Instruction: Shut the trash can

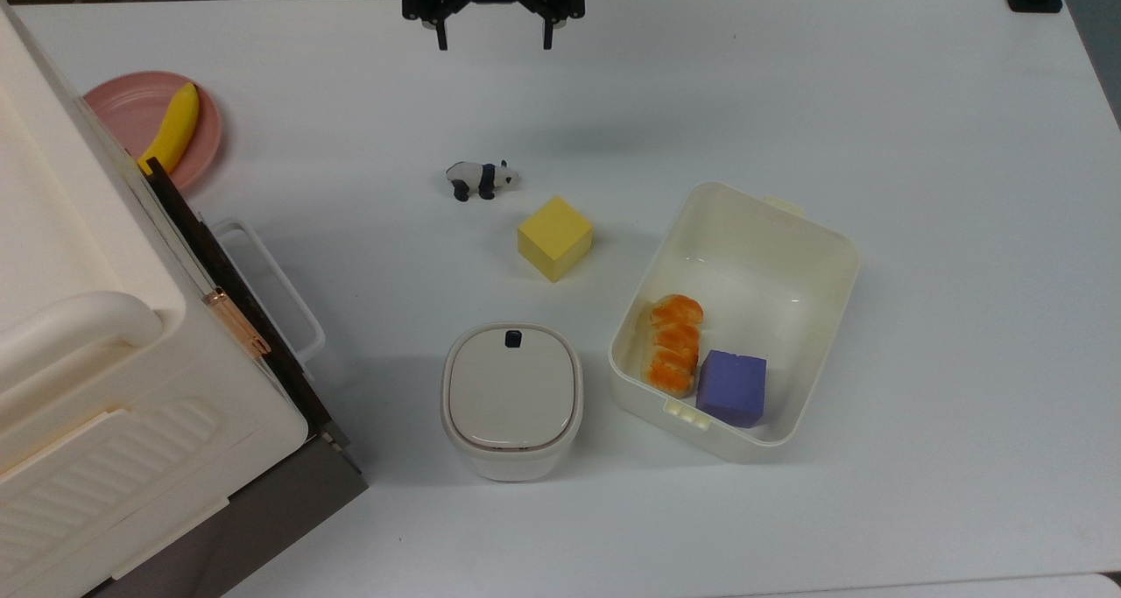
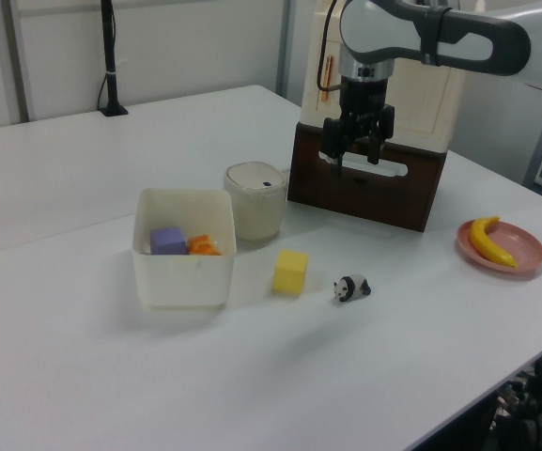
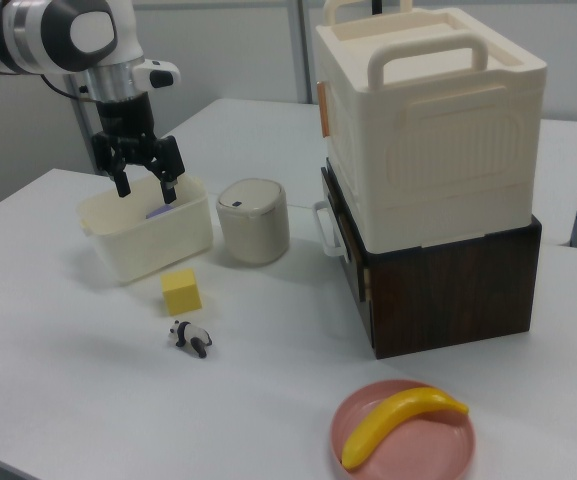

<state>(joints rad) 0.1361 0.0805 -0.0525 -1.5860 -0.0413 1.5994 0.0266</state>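
The trash can (image 1: 512, 401) is a small cream-white rounded bin in the lower middle of the top view. Its beige lid lies flat and shut, and the black button (image 1: 514, 339) sits at the lid's far edge. The bin also stands beside the tub in the left view (image 2: 256, 199) and in the right view (image 3: 252, 220). My gripper (image 1: 495, 42) hangs open and empty at the top view's upper edge, high over the table and far from the bin. It shows in the left view (image 2: 353, 160) and the right view (image 3: 146, 192) too.
A yellow cube (image 1: 554, 237) and a toy panda (image 1: 481, 179) lie between gripper and bin. A cream tub (image 1: 841, 239) to the top view's right holds bread (image 1: 674, 344) and a purple cube (image 1: 732, 388). A big cream crate (image 1: 88, 335) and a pink plate (image 1: 123, 108) with a banana (image 1: 172, 128) stand left.
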